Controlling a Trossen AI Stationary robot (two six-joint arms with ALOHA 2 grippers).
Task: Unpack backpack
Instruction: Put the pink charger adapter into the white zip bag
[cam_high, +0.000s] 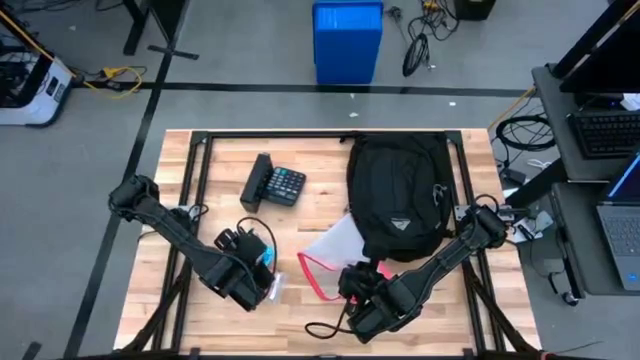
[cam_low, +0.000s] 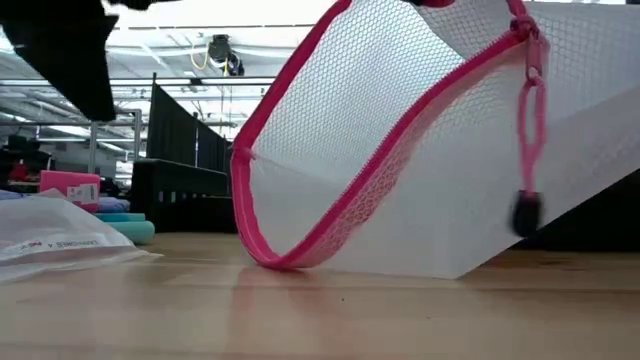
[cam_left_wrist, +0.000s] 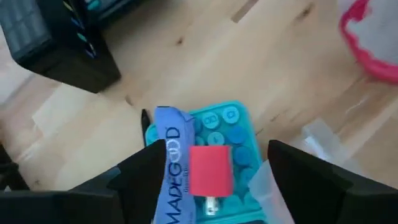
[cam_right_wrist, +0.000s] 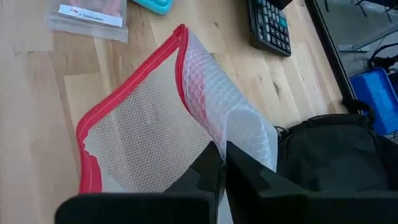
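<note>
Right fingers (cam_right_wrist: 222, 163) pinched on the edge of the white mesh pouch (cam_right_wrist: 155, 118) with pink zipper trim, near the desk's (cam_high: 320, 205) front edge; one end of the pouch is raised, the other rests on the wood. Left fingers (cam_left_wrist: 214, 165) spread, released, over a teal keypad item (cam_left_wrist: 227, 134) with a red tag, front-left. Backpack (cam_high: 398, 195) lies flat toward the back-right corner. Calculator (cam_high: 275, 183) at back centre.
</note>
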